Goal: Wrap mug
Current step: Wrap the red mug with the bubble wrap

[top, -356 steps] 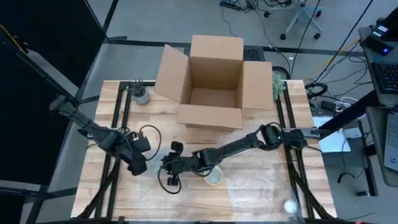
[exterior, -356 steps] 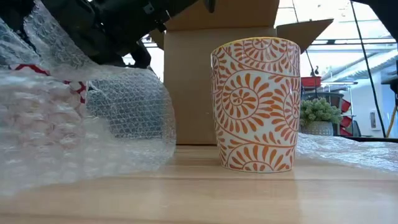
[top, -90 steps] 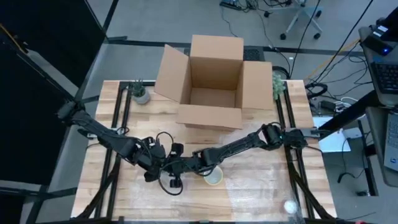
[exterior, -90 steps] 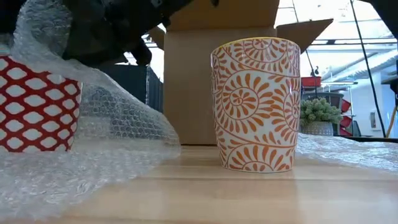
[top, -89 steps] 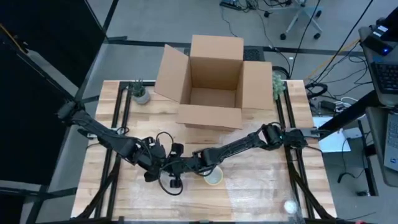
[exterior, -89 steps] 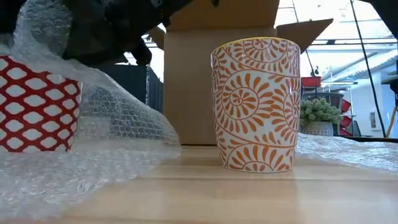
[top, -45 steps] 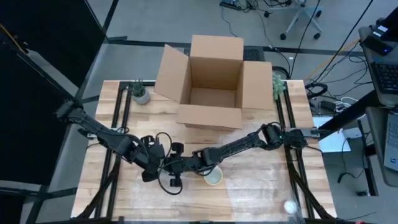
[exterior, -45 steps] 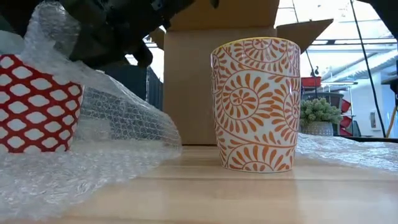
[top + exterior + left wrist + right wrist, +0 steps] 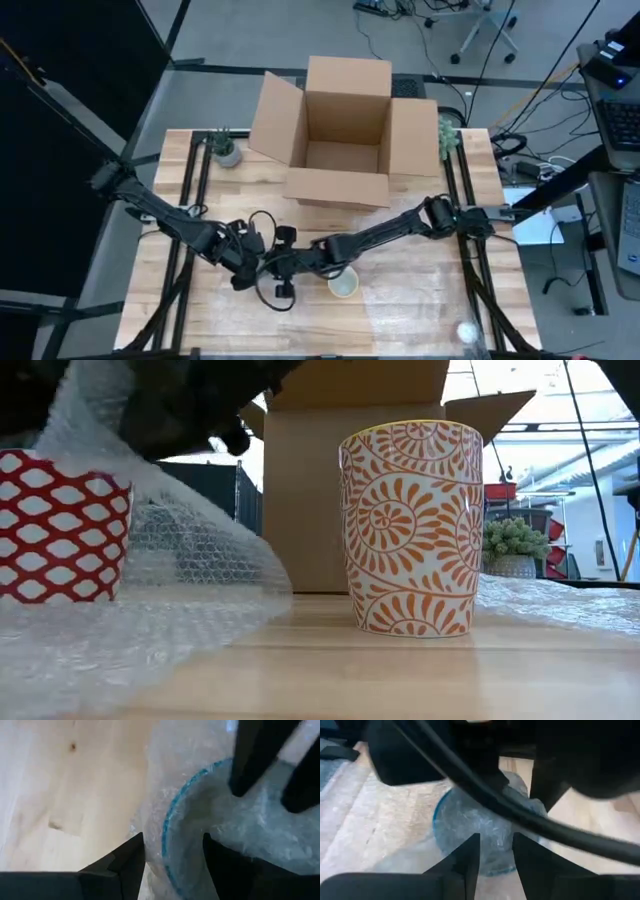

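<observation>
A red-and-white mug (image 9: pixel 55 525) stands upright on the table at the left of the low view, with a sheet of bubble wrap (image 9: pixel 190 560) draped over it and spread on the wood. The wrist views show its blue rim (image 9: pixel 167 825) with wrap pushed into the mouth. My left gripper (image 9: pixel 173 870) hangs over the mug, open, one finger outside the wrapped rim and one inside. My right gripper (image 9: pixel 496 865) reaches down into the mug's mouth, partly open, with wrap between its fingers. In the high view both grippers (image 9: pixel 265 268) hide the mug. My left gripper straddles the wrapped rim (image 9: pixel 165 845) from above; I cannot tell whether its fingers touch it. My right gripper has the bubble wrap inside the mug's mouth (image 9: pixel 495 832) between its two fingers (image 9: pixel 250 760), which point down into the mug. How many layers it has cannot be told.
An orange-patterned mug (image 9: pixel 410 525) stands upright just right of the grippers (image 9: pixel 343 284). An open cardboard box (image 9: pixel 340 130) sits at the table's far edge, flanked by small plants (image 9: pixel 226 150). More bubble wrap (image 9: pixel 560 600) lies at the right.
The bubble wrap above the red mug has been drawn higher and lies straighter down the mug's right side. The mug rocked slightly and stands level again. Both grippers have stayed over the mug.
</observation>
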Motion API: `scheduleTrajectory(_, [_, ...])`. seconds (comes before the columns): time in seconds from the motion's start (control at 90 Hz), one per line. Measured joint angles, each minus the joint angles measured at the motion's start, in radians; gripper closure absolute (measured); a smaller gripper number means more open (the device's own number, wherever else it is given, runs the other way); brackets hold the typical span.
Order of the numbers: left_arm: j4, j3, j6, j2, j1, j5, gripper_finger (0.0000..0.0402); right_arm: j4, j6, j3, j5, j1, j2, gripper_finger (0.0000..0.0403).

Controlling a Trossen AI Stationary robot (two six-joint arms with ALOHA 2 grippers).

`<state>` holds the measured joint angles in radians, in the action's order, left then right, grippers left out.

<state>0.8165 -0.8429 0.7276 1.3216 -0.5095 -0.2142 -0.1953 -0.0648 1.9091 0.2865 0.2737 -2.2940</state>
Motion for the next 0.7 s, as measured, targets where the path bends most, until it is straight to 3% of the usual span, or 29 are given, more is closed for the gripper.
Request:
scheduleTrajectory(0.267, [-0.002, 0.001, -0.001, 0.000, 0.000, 0.001, 0.0219, 0.050, -0.029, 0.001, -0.005, -0.004, 0.007, 0.0300])
scheduleTrajectory(0.7, [-0.011, 0.002, -0.003, 0.000, 0.000, 0.004, 0.0219, 0.187, -0.097, 0.011, 0.000, -0.012, -0.120, 0.0300])
